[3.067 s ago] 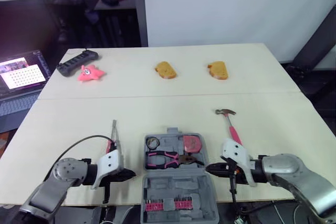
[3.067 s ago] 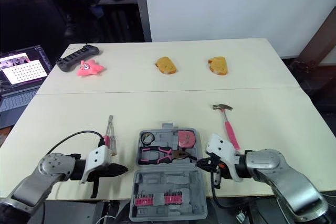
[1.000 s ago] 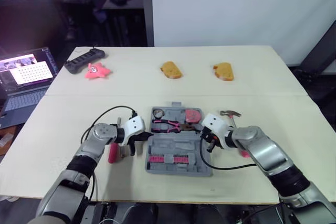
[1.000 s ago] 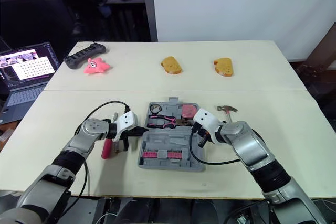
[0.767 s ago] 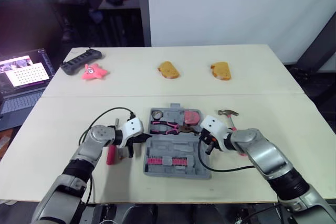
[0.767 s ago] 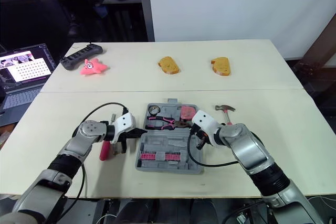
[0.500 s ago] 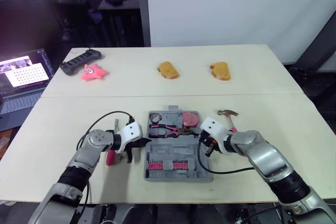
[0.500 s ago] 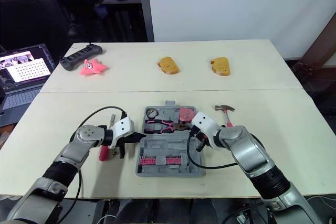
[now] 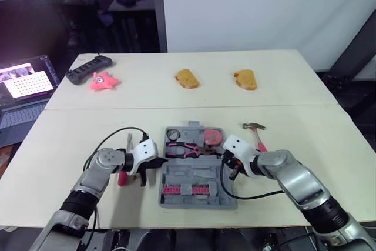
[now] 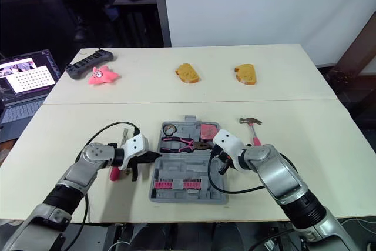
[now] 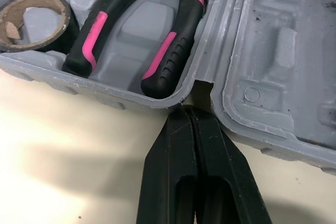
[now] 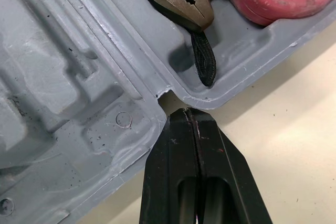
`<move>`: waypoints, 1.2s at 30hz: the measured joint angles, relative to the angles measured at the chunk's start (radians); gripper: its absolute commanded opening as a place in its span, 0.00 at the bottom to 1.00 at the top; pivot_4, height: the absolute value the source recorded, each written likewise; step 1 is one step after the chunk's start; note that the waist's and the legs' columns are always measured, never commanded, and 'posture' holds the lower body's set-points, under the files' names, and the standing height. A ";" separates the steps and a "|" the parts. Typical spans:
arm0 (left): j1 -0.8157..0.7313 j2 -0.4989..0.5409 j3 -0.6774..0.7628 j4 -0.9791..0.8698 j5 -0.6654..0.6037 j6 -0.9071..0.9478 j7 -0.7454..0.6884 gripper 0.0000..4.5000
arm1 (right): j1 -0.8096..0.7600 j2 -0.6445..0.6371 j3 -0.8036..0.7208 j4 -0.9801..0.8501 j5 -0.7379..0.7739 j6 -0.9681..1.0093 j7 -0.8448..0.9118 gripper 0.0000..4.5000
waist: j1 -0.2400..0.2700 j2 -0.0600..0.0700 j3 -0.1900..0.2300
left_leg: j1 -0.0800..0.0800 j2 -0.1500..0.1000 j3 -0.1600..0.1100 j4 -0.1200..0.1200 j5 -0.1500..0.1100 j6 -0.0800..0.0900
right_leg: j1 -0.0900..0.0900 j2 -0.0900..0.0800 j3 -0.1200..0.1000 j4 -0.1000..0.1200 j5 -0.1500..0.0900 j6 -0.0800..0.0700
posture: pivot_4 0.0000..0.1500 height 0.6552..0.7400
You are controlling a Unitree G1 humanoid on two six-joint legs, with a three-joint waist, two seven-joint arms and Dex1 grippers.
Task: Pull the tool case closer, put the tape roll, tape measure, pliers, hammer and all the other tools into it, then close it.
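Note:
The grey tool case [image 9: 194,173] lies open near the front of the table. Its far half holds the tape roll [image 9: 173,135], the pink-handled pliers [image 9: 187,149] and the pink tape measure [image 9: 214,137]. A row of pink bits sits in the near half. My left gripper [image 11: 193,111] is shut, its tips at the hinge notch on the case's left side. Shut as well, my right gripper [image 12: 185,113] touches the notch on the right side. The hammer [image 9: 256,131] lies on the table right of the case. A red-handled screwdriver [image 9: 123,176] lies left of it, by my left gripper.
Two brown bread-like pieces [image 9: 187,78] [image 9: 244,79], a pink star toy [image 9: 103,80] and a black device [image 9: 87,67] lie at the table's far side. An open laptop [image 9: 23,86] stands beyond the left edge. A seam [image 9: 294,106] crosses the table.
The camera view has shifted. Relative to the hammer, the case has slid a little toward the near edge, with both shut grippers staying at its side notches.

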 measured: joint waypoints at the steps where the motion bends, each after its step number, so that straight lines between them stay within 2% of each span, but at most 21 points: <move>1: 0.004 0.002 0.000 -0.007 -0.001 0.003 0.000 0.00 | 0.000 0.001 0.000 0.000 0.000 0.000 0.000 0.00 | 0.000 0.000 0.000 | 0.000 0.000 0.000 0.000 0.000 0.000 | 0.000 0.000 0.000 0.000 0.000 0.000 | 1.00 1.00; 19: -0.006 0.002 0.000 0.021 -0.009 -0.006 -0.013 0.00 | 0.004 0.002 -0.001 0.000 0.000 0.001 -0.001 0.00 | 0.000 -0.001 -0.001 | 0.000 0.000 0.000 0.000 0.000 0.000 | 0.000 0.000 0.000 0.000 0.000 0.000 | 1.00 1.00; 26: -0.012 0.010 0.001 0.014 -0.017 -0.002 -0.017 0.00 | 0.021 -0.034 -0.020 -0.005 0.021 -0.044 0.017 0.00 | 0.002 -0.001 -0.001 | -0.001 0.000 0.000 0.000 0.000 0.000 | -0.001 0.000 0.000 0.000 0.000 0.000 | 1.00 1.00; 30: 0.037 0.095 0.024 -0.083 -0.047 0.068 -0.049 0.00 | 0.065 -0.121 -0.116 -0.037 0.064 -0.112 0.056 0.00 | -0.004 -0.001 0.001 | -0.003 0.001 0.001 0.000 0.000 0.000 | -0.003 0.000 0.001 0.000 0.000 0.000 | 1.00 1.00; 36: 0.166 0.245 0.225 -0.335 -0.230 0.231 -0.085 0.00 | 0.216 -0.220 -0.413 -0.140 0.153 -0.221 0.110 0.00 | 0.004 0.000 0.004 | -0.003 0.002 0.001 -0.001 -0.001 0.002 | -0.003 0.000 0.001 0.000 0.000 0.000 | 1.00 1.00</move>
